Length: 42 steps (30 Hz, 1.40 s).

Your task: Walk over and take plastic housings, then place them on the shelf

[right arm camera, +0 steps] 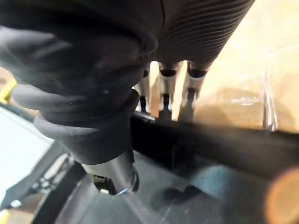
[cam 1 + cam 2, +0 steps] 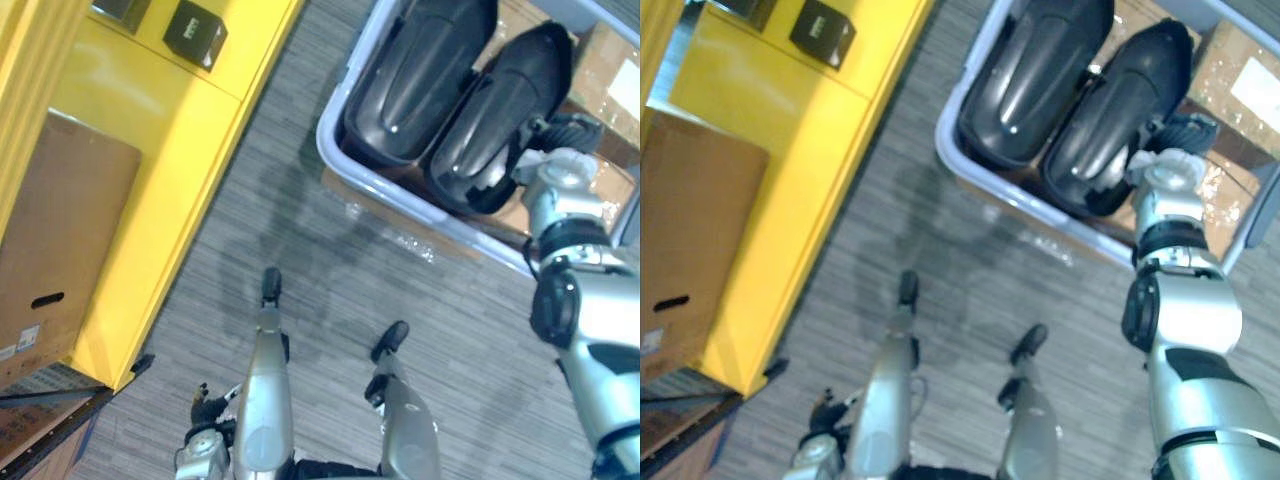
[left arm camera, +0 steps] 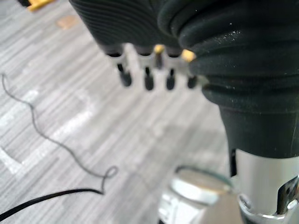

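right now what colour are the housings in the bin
Glossy black housings, clearest in the left eye view.

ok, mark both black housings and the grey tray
left housing [image 2: 415, 75]: left eye view, glossy upper shell.
right housing [image 2: 515, 100]: left eye view, middle of its shell.
tray [image 2: 345, 80]: left eye view, left rim.

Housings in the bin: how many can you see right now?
2. One housing lies in the bin on the side nearer the yellow shelf; the second housing lies beside it, with the right hand at its edge. More may be hidden underneath.
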Available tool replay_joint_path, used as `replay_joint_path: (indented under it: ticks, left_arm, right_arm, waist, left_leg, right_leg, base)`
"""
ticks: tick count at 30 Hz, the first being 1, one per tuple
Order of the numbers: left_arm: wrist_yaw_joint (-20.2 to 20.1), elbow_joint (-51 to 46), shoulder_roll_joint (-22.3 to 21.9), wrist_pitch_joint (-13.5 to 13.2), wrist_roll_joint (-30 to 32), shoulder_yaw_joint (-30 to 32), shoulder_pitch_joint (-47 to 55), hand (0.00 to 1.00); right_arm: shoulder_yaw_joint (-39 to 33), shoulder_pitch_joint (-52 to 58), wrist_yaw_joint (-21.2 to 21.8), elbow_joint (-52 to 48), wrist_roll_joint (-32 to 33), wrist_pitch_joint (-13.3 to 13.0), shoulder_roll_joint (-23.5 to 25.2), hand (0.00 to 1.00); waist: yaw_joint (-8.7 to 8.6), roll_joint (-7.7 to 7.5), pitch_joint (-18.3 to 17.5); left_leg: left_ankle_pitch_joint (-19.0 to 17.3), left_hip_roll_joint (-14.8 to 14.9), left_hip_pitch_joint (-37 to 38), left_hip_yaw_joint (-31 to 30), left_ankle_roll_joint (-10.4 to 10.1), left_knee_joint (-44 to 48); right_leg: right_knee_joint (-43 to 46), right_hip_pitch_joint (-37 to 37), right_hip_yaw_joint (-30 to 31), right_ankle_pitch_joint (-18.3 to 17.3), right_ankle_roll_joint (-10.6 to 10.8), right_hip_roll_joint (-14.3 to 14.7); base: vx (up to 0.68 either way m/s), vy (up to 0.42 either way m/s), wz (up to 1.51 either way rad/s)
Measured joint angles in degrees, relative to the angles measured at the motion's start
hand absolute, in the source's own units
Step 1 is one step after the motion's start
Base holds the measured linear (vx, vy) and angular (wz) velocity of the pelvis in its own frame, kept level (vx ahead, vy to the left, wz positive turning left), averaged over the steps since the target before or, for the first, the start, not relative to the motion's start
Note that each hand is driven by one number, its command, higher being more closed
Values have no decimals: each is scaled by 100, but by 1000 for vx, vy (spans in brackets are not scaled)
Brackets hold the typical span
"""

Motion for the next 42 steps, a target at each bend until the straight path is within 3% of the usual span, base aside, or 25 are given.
replay_joint_path:
  ticks: [6, 13, 16, 20, 22, 26, 33, 38, 42]
  left_arm:
    - [2, 26, -5, 1, -46, -30, -35, 0]
    - [44, 94, 70, -9, -207, -175, -39, 0]
    - [46, 69, 191, -28, -203, -250, -61, 0]
    - [95, 4, 243, -40, -201, -247, -62, 0]
    - [270, -140, 281, -62, -98, -219, -61, 0]
    - [643, -747, 361, -85, 603, 144, -117, 0]
    - [1238, -959, 726, 89, 2059, 774, -838, 0]
    - [1654, -910, 983, 569, 3110, 1119, -1391, 0]
    - [1897, -906, 1112, 877, 3559, 1148, -1893, 0]
  right_arm:
    - [9, -30, 16, 85, -307, 65, 2, 100]
    - [8, 1, 19, 141, -912, 155, 2, 100]
    - [10, 88, 11, 103, -1202, 137, 42, 100]
    - [3, 578, -173, -233, -1597, 150, 140, 100]
    - [-54, 938, -518, -604, -1923, 260, 180, 100]
    - [-333, 1554, -1074, -1590, -2592, 396, 181, 100]
    - [-509, 1837, -1397, -2036, -2904, 402, 176, 100]
    - [-503, 1830, -1397, -2035, -3040, 412, 176, 100]
    - [-462, 1756, -1398, -1976, -3157, 423, 176, 100]
  waist:
    - [69, -5, -3]
    - [4, -15, -9]
    - [0, -121, -75]
    - [-20, -181, -151]
    - [-65, -191, -185]
    - [-198, -229, -241]
    - [-355, -312, -401]
    - [-353, -312, -401]
    - [-347, -312, -401]
  left_leg:
    - [83, 15, 83, 64, -9, -74]
    - [490, 16, 278, 86, -34, -668]
    - [694, 8, 320, 147, -56, -914]
    - [816, 4, 409, 175, -100, -1110]
    - [906, 4, 427, 165, -110, -1212]
    - [940, 4, 462, 183, -73, -1212]
    - [941, 4, 462, 223, -72, -1211]
    - [941, 6, 487, 268, -71, -1209]
    - [941, 6, 479, 271, -71, -1209]
  right_leg:
    - [-28, 6, 10, 4, 6, 6]
    - [-40, -49, 3, -32, -19, 20]
    - [-53, -122, 6, -168, 41, 15]
    - [-52, -122, 11, -303, 50, 12]
    - [-48, -142, 10, -361, 69, 16]
    - [-43, -146, 57, -355, 78, 7]
    - [-43, -178, 109, -342, 91, 3]
    - [-44, -189, 154, -333, 100, -3]
    - [-49, -198, 158, -331, 102, -3]
  base:
    - [-13, 20, -5]
    - [-47, 5, 1]
    - [-62, -23, -2]
    - [-54, -19, -1]
    - [-54, -4, 1]
    - [-27, 3, -4]
    - [6, 4, -2]
    - [6, 9, -3]
    - [0, 0, 0]
